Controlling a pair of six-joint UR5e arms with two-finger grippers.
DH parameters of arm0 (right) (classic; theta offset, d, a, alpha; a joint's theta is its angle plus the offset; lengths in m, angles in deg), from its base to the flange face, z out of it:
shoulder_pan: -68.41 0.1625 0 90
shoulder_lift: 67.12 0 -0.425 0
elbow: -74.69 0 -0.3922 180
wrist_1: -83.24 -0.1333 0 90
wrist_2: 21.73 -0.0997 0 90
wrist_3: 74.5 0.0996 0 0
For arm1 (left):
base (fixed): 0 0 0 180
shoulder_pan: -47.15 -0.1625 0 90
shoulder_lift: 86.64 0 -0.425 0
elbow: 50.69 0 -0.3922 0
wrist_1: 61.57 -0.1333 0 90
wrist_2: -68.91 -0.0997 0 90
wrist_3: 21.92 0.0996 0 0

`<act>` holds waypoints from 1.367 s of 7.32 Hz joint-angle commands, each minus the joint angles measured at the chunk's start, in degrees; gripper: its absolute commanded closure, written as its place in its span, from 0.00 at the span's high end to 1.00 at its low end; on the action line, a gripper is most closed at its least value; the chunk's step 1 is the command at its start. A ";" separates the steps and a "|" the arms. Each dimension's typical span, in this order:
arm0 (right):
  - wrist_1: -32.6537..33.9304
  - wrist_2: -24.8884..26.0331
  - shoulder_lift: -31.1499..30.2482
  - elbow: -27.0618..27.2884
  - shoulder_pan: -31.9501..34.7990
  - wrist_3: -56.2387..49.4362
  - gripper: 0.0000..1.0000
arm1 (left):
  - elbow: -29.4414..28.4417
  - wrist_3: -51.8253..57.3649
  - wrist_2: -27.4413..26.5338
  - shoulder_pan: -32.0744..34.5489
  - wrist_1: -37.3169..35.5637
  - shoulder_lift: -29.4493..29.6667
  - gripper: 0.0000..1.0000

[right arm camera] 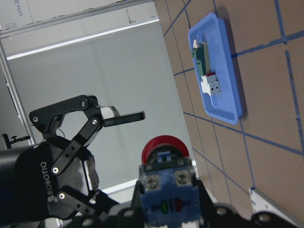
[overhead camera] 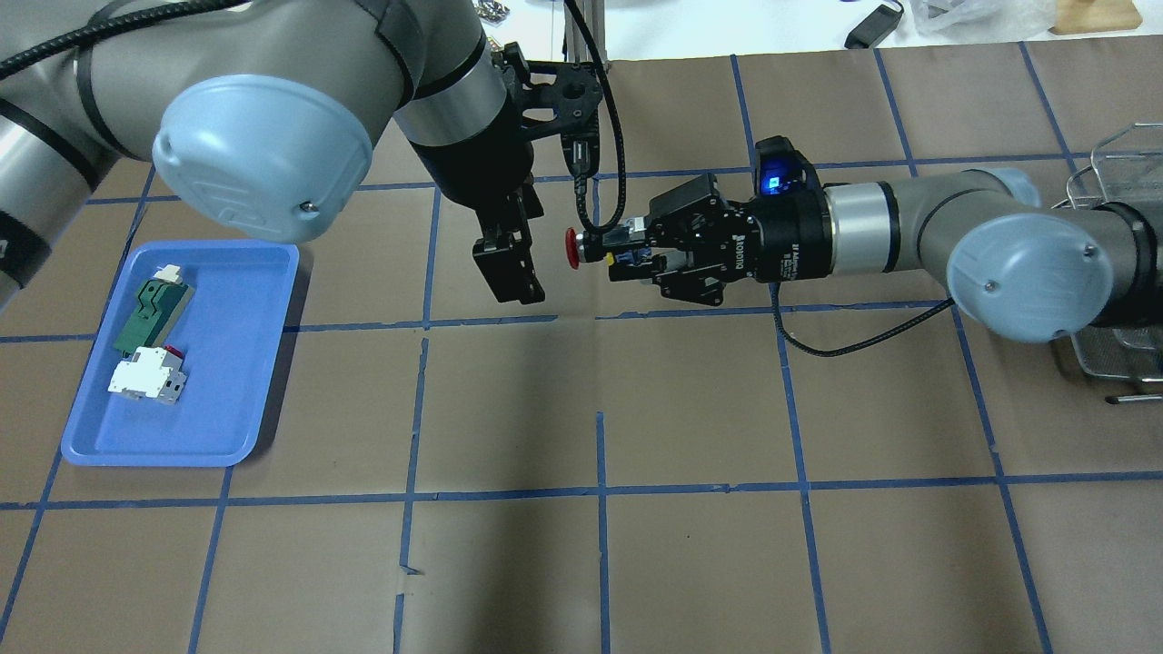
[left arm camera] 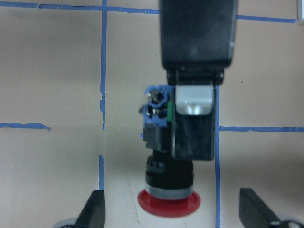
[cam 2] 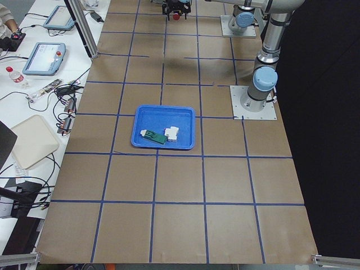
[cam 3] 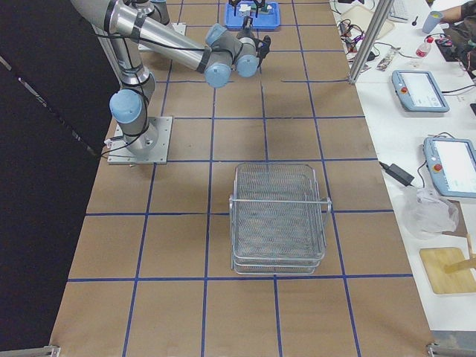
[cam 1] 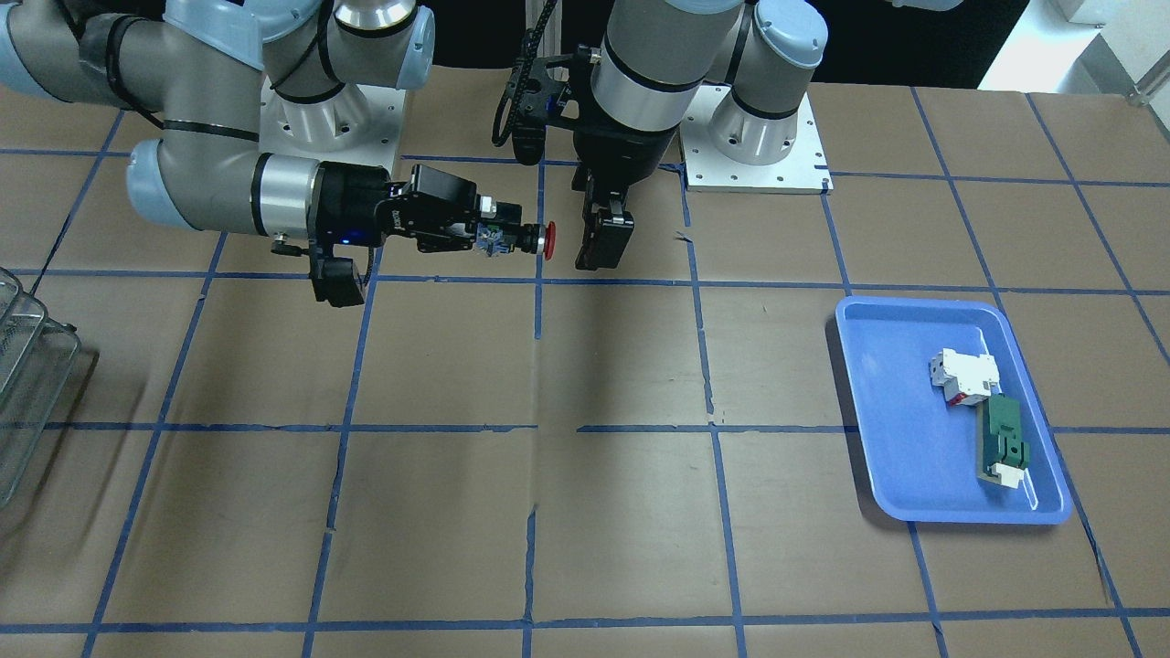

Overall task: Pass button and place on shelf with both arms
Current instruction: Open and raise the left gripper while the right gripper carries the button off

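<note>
My right gripper (overhead camera: 627, 256) reaches in level and is shut on the button (overhead camera: 591, 250) by its blue-white rear block. The red cap points at my left gripper (overhead camera: 509, 268). The left gripper hangs from above with its jaws open, a small gap away from the cap. In the front-facing view the button (cam 1: 526, 239) sits between the right gripper (cam 1: 494, 239) and the left gripper (cam 1: 603, 242), above the table. In the left wrist view the red cap (left arm camera: 168, 203) lies between the spread fingertips (left arm camera: 92, 211). The wire-mesh shelf (cam 3: 279, 219) stands on the table at my far right.
A blue tray (overhead camera: 218, 363) at my left holds a white block with red marks (overhead camera: 145, 374) and a green flat part (overhead camera: 153, 307). The shelf's edge shows in the front-facing view (cam 1: 27, 384) and in the overhead view (overhead camera: 1118, 163). Blue tape lines grid the brown table.
</note>
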 commanded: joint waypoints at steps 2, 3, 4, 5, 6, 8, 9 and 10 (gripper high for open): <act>0.15 15.73 -0.07 -6.51 -10.89 0.00 0.00 | 0.18 -0.56 -5.50 -4.79 2.89 -0.26 1.00; -0.12 24.06 -0.07 -10.20 -14.58 0.00 0.00 | 0.18 -0.92 -5.26 -7.86 2.55 -0.18 1.00; -0.64 30.23 -0.07 -13.89 -17.49 0.00 0.00 | 0.09 -3.18 -5.35 -9.54 2.37 -0.44 1.00; -0.56 36.56 -0.07 -18.10 -20.30 0.00 0.00 | 0.27 -3.90 -5.35 -10.25 2.98 -0.96 1.00; 0.05 45.76 0.28 -21.89 -23.46 0.00 0.00 | 0.44 -4.17 -5.43 -11.48 3.07 -1.23 1.00; 1.72 57.33 0.98 -27.35 -27.52 -0.96 0.00 | 0.44 -4.00 -5.52 -16.56 7.07 -3.67 1.00; 6.25 63.02 1.94 -28.77 -27.62 -1.14 0.00 | 0.36 -3.82 -5.61 -18.07 13.29 -5.34 1.00; 10.65 65.60 3.17 -28.95 -27.62 -3.58 0.00 | 0.44 -3.82 -6.39 -18.26 14.48 -6.49 1.00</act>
